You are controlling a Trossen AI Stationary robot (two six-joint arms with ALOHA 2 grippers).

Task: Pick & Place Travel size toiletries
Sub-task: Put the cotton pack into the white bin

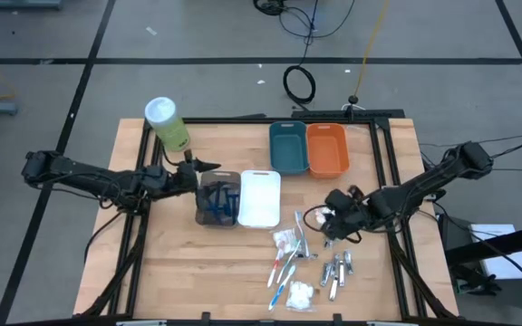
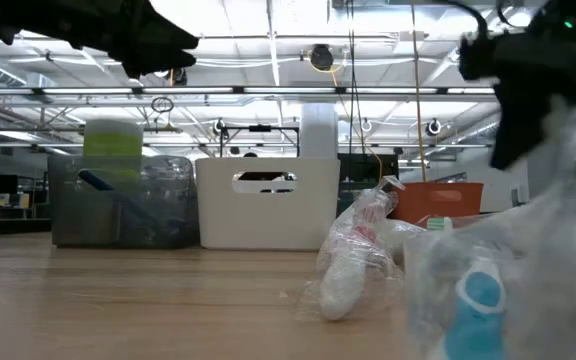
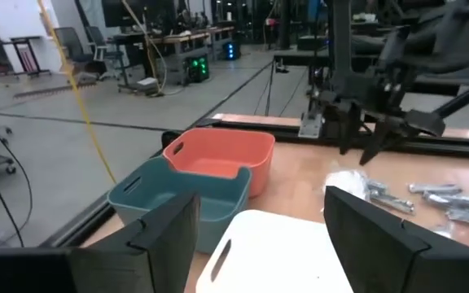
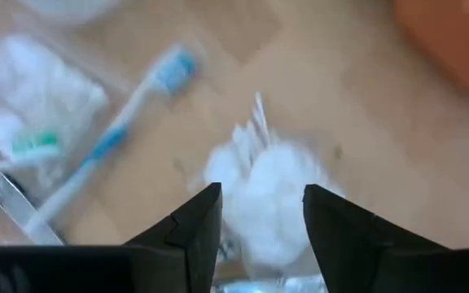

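You are hovering the right gripper (image 4: 255,216), jaws apart and empty, over the white soft packet (image 4: 271,199) lying on the table beside the blue toothbrush (image 4: 124,126); centre it before closing, while the left gripper (image 1: 208,167), jaws apart, is waiting above the dark bin (image 1: 217,206).

Two dark jointed arms, black cables along the links, each pincer with angular matte black fingers (image 3: 165,236)

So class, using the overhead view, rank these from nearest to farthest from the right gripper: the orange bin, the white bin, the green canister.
Measured from the right gripper:
1. Orange bin, just beyond it toward the table's back edge.
2. White bin, at the table's middle, toward the left arm.
3. Green canister, at the far back corner on the left arm's side.
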